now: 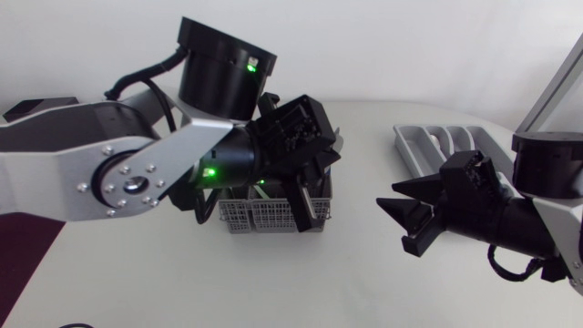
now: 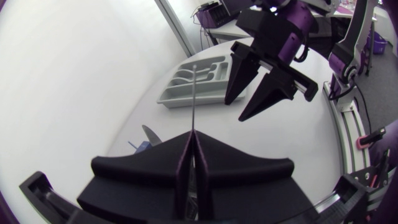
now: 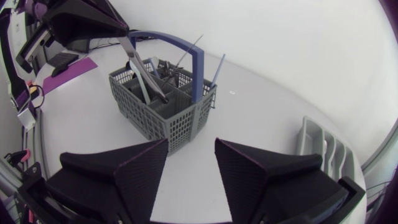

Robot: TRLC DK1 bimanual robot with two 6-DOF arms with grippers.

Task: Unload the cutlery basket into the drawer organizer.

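White table (image 1: 364,282), matte surface, far edge curved. One flat purple sheet (image 3: 79,65) lies towards the table's left side.

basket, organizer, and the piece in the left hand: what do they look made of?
basket: grey plastic by the look, with matte moulded lattice walls. The blue handle looks the same.
organizer: probably grey plastic, with smooth moulded compartments and a slight sheen.
utensil in the left hand: likely metal, a thin bright silver shaft. Which kind of utensil it is cannot be told.
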